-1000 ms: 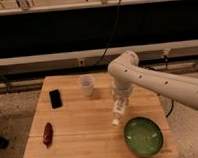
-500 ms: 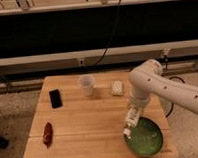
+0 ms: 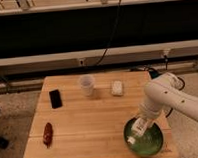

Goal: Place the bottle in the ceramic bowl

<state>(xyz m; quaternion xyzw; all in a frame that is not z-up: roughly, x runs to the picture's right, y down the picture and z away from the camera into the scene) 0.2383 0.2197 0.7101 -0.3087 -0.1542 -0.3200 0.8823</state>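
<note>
Rectangular light wooden table (image 3: 90, 125) under the gripper (image 3: 139, 125), which hangs over its front-right corner; speckled grey floor (image 3: 14, 115) far left of it

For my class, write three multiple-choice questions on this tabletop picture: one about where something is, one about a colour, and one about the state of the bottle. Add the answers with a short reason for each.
1. Where is the bowl on the table?
A. far left corner
B. near right corner
C. centre

2. What colour is the flat object left of the cup?
A. black
B. yellow
C. blue

3. What is the state of the bottle?
A. lying beside the cup
C. standing at the left edge
B. in the bowl, under the gripper

Answers:
1 B: the green bowl sits at the table's near right corner.
2 A: the flat object is black.
3 B: the white bottle rests tilted in the bowl, just under the gripper.
</note>
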